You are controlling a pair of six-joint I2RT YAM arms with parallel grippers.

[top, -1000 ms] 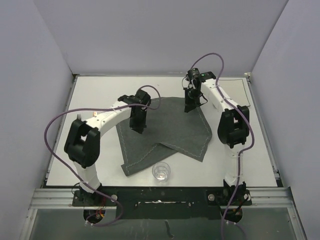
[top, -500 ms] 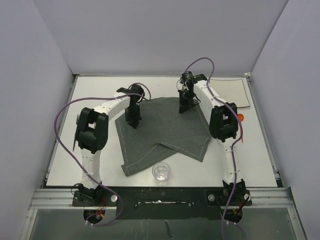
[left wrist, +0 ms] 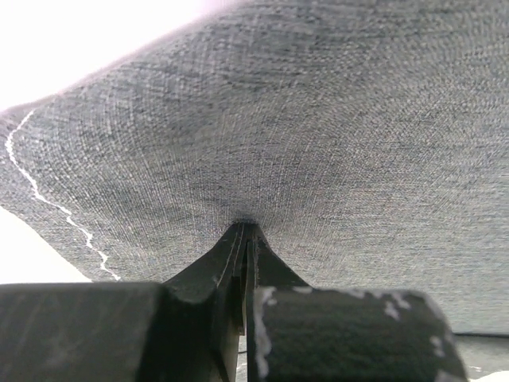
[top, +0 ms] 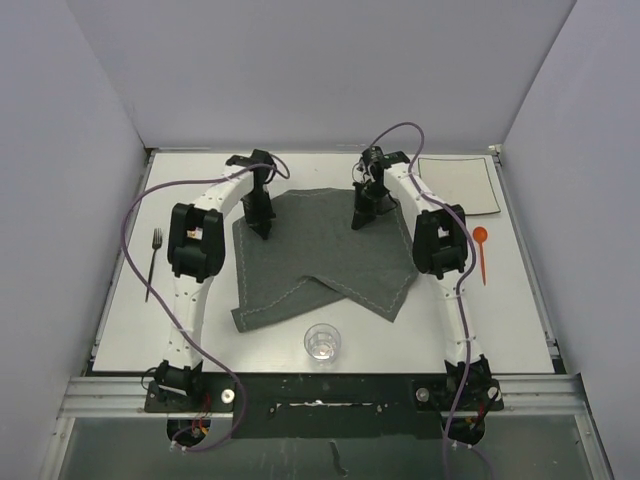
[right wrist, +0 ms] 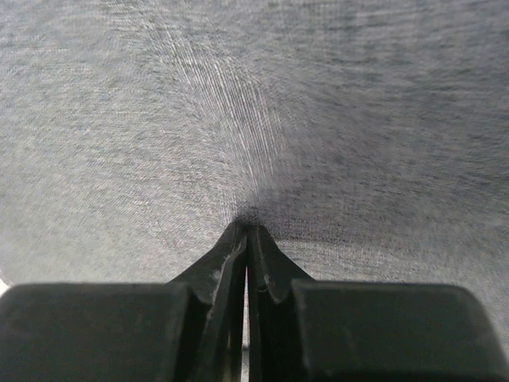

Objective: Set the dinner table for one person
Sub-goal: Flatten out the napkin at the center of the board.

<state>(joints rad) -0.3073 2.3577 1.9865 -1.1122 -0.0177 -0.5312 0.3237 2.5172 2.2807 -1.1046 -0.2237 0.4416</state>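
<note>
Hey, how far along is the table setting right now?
Done: nothing looks placed yet. In hand: the left gripper and right gripper pinch the placemat well in from its far edge; a near corner lies folded over. Left: flatten it, then arrange the fork, spoon and glass.

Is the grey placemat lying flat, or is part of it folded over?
Partly folded: the placemat has its near left part doubled over, seen from above. The left gripper and right gripper pinch it well in from its far edge.
</note>
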